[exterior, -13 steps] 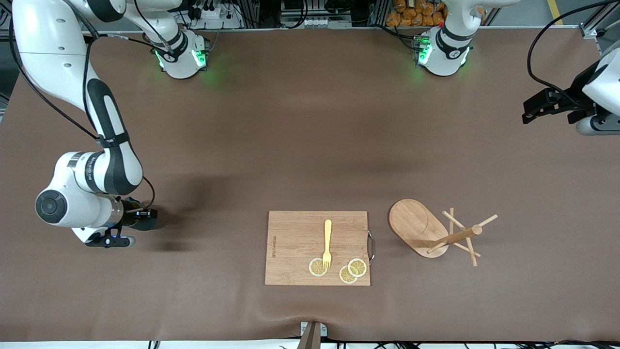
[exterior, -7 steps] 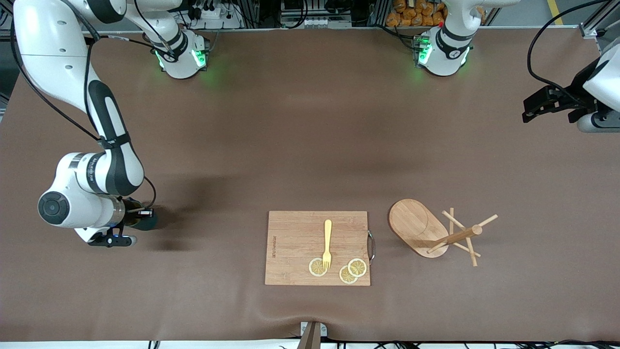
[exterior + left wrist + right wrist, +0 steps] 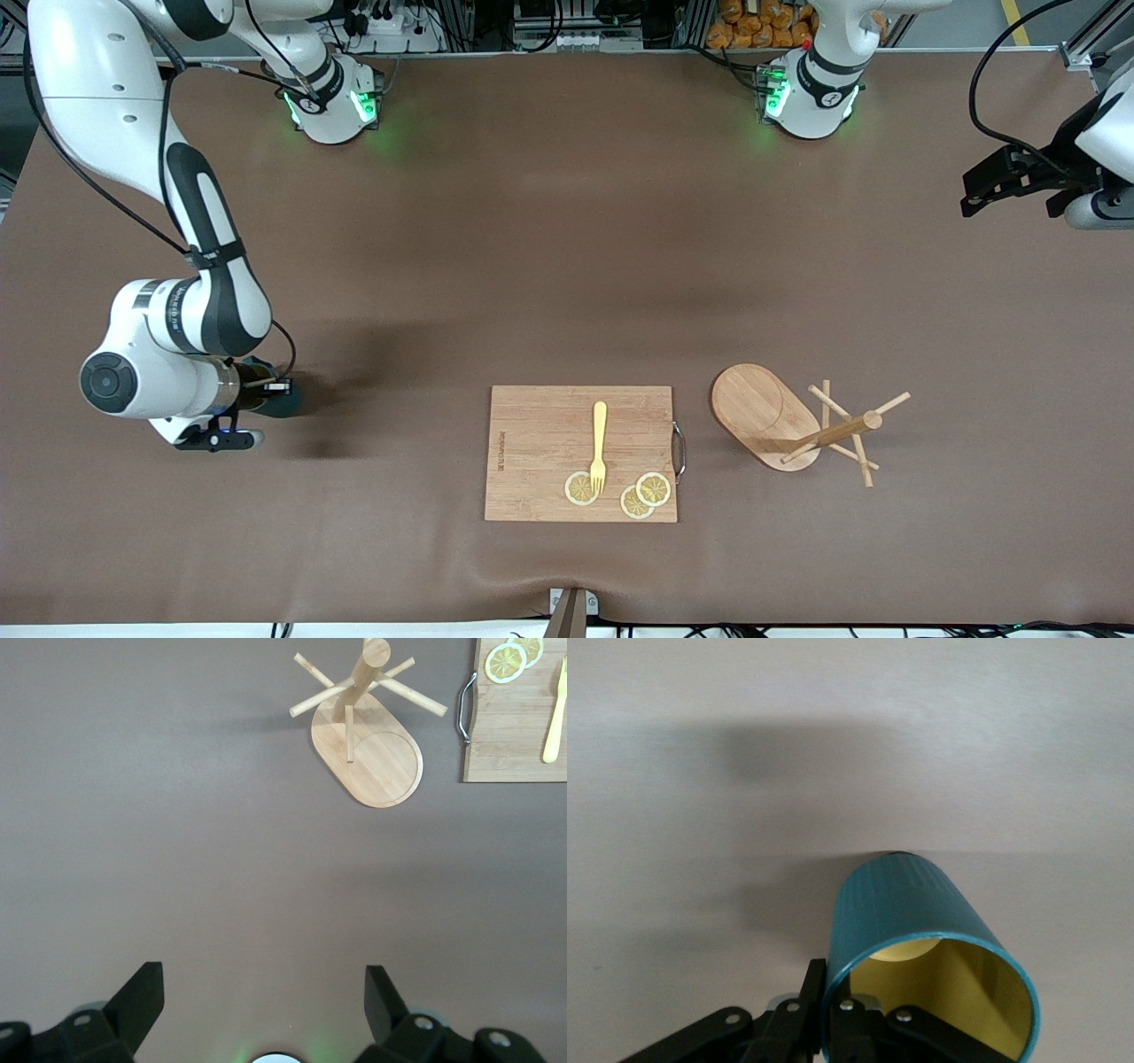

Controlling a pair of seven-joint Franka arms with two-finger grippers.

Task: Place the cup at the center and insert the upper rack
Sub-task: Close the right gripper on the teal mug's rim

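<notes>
The cup (image 3: 908, 908) is dark teal with a yellow inside. It lies tilted in my right gripper (image 3: 833, 997), which is shut on its rim, one finger outside the wall and one inside. From the front, the cup (image 3: 285, 399) shows just past the right gripper (image 3: 266, 390), low over the table at the right arm's end. The upper rack (image 3: 753, 403), a bamboo mug tree on an oval base, stands beside the cutting board toward the left arm's end; the left wrist view shows this rack (image 3: 381, 762) too. My left gripper (image 3: 974, 190) hangs open and holds nothing, high over the table's edge.
A wooden cutting board (image 3: 540, 443) lies near the front camera at mid-table. On it rest a yellow fork (image 3: 599, 439) and three lemon slices (image 3: 644, 494). A metal handle (image 3: 679, 450) sticks out on the board's rack side.
My right gripper has closed on the cup's rim and shifted slightly toward the table's middle with it. The left gripper has barely moved.
</notes>
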